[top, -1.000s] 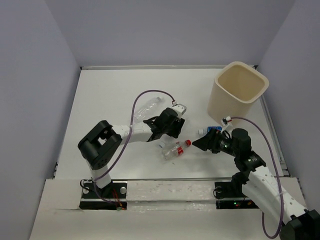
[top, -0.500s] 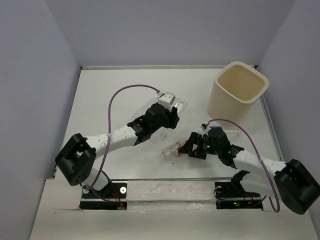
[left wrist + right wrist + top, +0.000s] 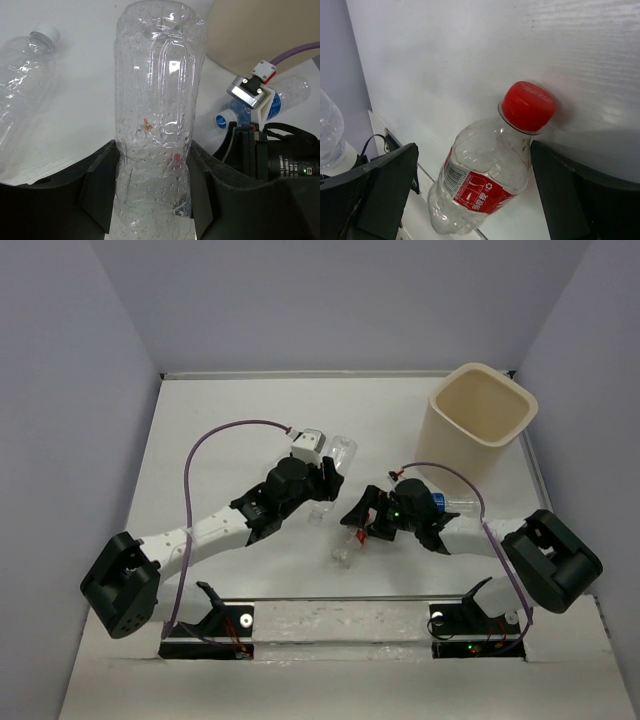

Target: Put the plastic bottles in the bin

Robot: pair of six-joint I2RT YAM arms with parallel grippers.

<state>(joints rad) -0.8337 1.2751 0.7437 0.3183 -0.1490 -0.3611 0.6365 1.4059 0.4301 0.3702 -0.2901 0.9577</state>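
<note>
Left gripper [image 3: 327,480]: closed across the body of a clear bottle [image 3: 155,115], which it holds above the table [image 3: 220,430] around mid-scene, to the left of the bin [image 3: 440,455] standing at the far right corner. Right gripper [image 3: 474,150]: fingers spread wide and low over the table, one on either side of a red-capped bottle [image 3: 482,175] with a red-and-white label, which lies on its side near the middle with a gap to each finger. Also lying on the table: a blue-labelled bottle [image 3: 455,503] beside the right arm [image 3: 470,538], nearer than the bin, and a white-capped bottle [image 3: 25,75] seen only from the left wrist.
</note>
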